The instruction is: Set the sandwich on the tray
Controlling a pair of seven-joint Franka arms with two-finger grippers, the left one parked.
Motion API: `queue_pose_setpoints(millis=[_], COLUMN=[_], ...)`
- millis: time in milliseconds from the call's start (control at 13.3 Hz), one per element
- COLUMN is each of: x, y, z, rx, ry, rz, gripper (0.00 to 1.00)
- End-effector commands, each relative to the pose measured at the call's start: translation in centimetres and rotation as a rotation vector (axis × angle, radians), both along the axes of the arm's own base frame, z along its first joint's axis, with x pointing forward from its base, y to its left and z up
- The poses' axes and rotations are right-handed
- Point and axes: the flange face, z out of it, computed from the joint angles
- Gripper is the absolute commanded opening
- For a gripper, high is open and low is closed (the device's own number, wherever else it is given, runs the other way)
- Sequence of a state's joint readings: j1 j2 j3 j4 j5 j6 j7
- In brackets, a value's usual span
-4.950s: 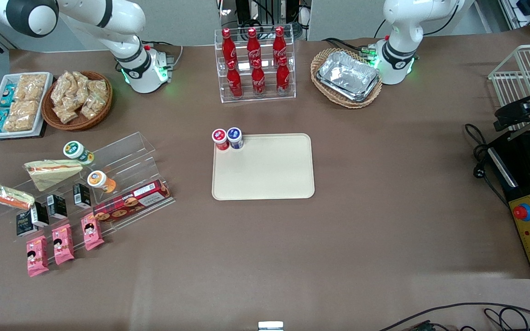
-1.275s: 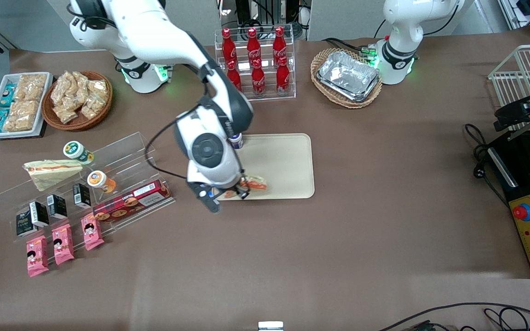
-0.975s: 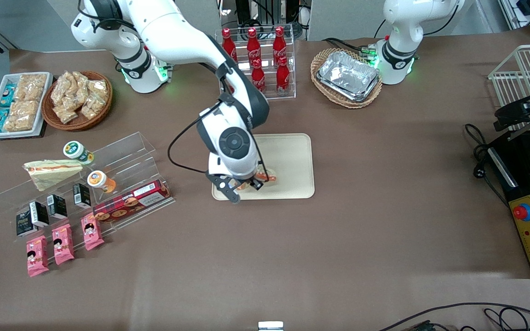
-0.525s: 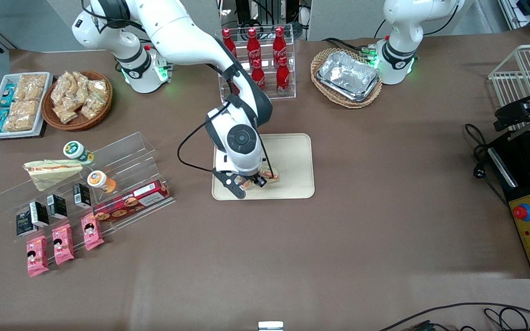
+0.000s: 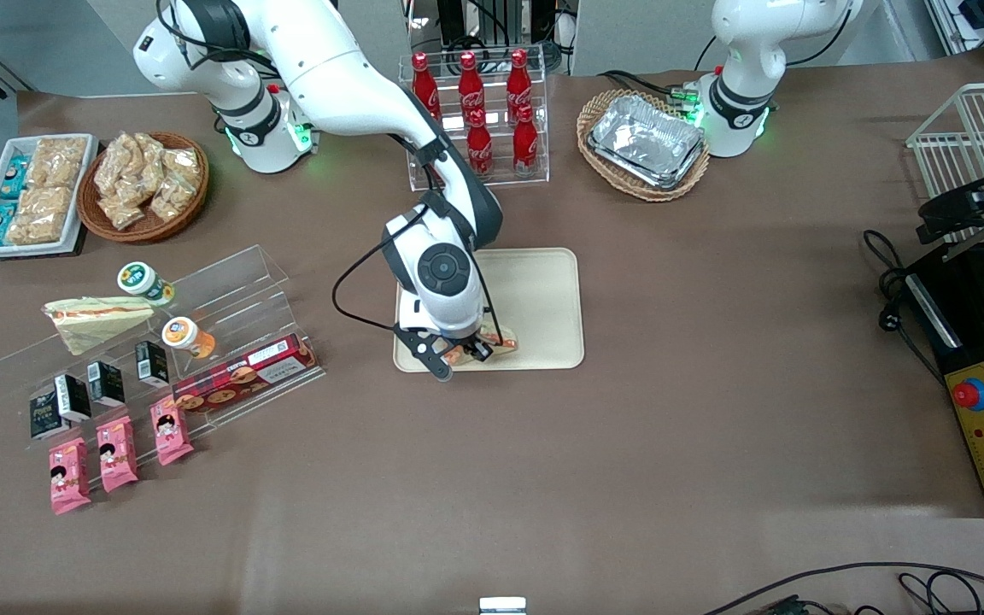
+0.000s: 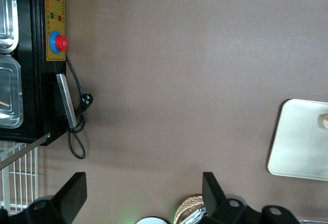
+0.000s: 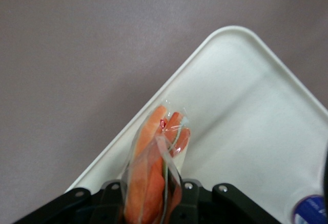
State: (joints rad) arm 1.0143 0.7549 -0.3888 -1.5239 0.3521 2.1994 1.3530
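The cream-beige tray [image 5: 535, 295] lies in the middle of the table. My right gripper [image 5: 460, 352] hangs low over the tray's edge nearest the front camera and is shut on the clear-wrapped sandwich [image 5: 492, 345]. In the right wrist view the sandwich [image 7: 156, 170] shows its orange-red filling between the black fingers [image 7: 185, 202], just above the tray's rim [image 7: 241, 34]. I cannot tell whether the sandwich touches the tray. The tray's corner also shows in the left wrist view [image 6: 300, 142].
A blue-capped cup [image 7: 310, 208] stands on the tray, hidden by the arm in the front view. A clear rack with a larger pale sandwich [image 5: 95, 318], cups and snack packs lies toward the working arm's end. Cola bottles [image 5: 475, 115] and a basket of foil trays [image 5: 646, 141] stand farther back.
The arm carried the sandwich from the rack at its end of the table to the tray. In the last second the gripper shifted slightly nearer the front camera and lower.
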Motion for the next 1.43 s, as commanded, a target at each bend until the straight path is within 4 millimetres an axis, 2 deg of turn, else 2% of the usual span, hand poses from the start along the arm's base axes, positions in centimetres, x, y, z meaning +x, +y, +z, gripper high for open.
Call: queue_pose_setpoints(millis=[0, 75, 150, 225, 375, 525, 600, 900, 1200, 1275, 1350], x=[-0.1, -0.1, -0.1, 0.0, 0.8, 2.1, 3.1, 6.8, 9.6, 10.3, 11.2], y=[0.6, 0.6, 0.6, 0.5, -0.3, -2.2, -3.7, -11.3, -19.1, -21.5, -24.9], z=[-1.0, -1.1, -0.9, -0.8, 0.2, 1.6, 3.0, 9.7, 15.2, 16.7, 18.5], rx=[0.040, 0.039, 0.042, 0.041, 0.048, 0.046, 0.052, 0.098, 0.026, 0.019, 0.021], ry=[-0.012, -0.012, -0.013, -0.010, -0.010, 0.017, 0.028, 0.060, 0.003, -0.014, -0.039], rz=[-0.036, -0.036, -0.046, -0.050, -0.050, -0.043, -0.018, 0.122, 0.283, 0.310, 0.316], gripper=[0.28, 0.46, 0.89, 1.00, 1.00, 1.00, 1.00, 1.00, 1.00, 1.00, 1.00])
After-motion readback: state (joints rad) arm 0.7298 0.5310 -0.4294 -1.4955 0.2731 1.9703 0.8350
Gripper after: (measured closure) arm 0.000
